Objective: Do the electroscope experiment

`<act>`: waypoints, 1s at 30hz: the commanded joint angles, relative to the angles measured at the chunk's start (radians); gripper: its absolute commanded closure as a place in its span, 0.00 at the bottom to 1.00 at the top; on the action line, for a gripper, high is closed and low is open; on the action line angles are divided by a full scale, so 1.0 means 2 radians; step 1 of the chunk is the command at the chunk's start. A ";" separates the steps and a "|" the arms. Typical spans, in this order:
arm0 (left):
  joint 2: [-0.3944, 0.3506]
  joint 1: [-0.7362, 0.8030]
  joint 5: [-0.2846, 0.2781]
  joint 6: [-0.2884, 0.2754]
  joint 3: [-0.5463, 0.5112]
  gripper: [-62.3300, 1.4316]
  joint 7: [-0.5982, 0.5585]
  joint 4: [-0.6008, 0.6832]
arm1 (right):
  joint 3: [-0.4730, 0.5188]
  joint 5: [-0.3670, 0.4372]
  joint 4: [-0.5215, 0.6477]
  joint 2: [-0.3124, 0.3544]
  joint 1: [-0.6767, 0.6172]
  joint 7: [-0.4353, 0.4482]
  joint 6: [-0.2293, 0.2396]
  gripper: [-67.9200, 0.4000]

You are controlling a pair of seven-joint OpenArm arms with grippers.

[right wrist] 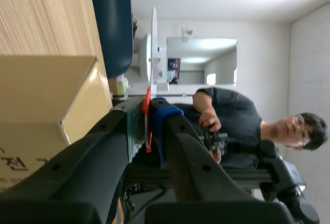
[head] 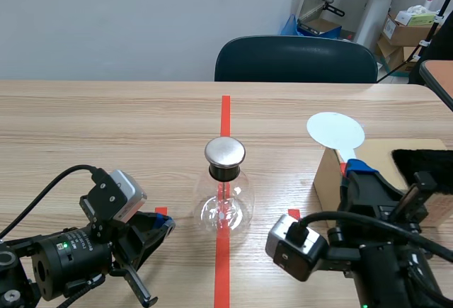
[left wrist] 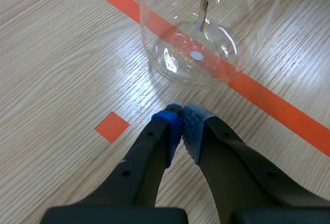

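**Charged wand up, flask within knocking reach**

On the wooden table (head: 106, 124), a cardboard box (head: 327, 179) sits at the right with a black furry cloth (head: 425, 161) on top. The glass electroscope (head: 225, 202) stands on the centre tape line, its metal cap (head: 225, 152) upright.

The right gripper (head: 352, 170) is clamped on the red handle of a white disc wand (head: 335, 131), which it holds above the box. The left gripper (left wrist: 181, 118) is closed on nothing, just beside the glass.

The thin handle is pinched low, so a fast swing toward the cap could tip the flask. A nudge from the left arm could shift it too.
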 commanded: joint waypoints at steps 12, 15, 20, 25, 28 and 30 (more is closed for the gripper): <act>0.001 0.000 0.001 -0.001 -0.003 0.94 -0.006 0.010 | 0.000 -0.027 0.005 0.004 0.005 0.167 -0.006 0.98; 0.001 0.000 0.001 -0.001 -0.003 0.94 -0.006 0.010 | 0.000 -0.027 0.005 0.004 0.005 0.196 -0.006 0.98; 0.001 0.000 0.001 -0.001 -0.003 0.94 -0.006 0.010 | 0.000 -0.027 0.005 0.004 0.005 0.226 -0.006 0.98; 0.001 0.000 0.001 -0.001 -0.003 0.94 -0.006 0.010 | 0.000 -0.027 0.005 0.004 0.005 0.247 -0.006 0.98; 0.001 0.000 0.000 -0.001 -0.003 0.94 -0.006 0.010 | 0.000 -0.026 0.005 0.004 0.005 0.255 -0.006 0.98; 0.001 0.000 0.000 -0.001 -0.003 0.94 -0.006 0.010 | 0.000 -0.026 0.005 0.004 0.005 0.257 -0.006 0.98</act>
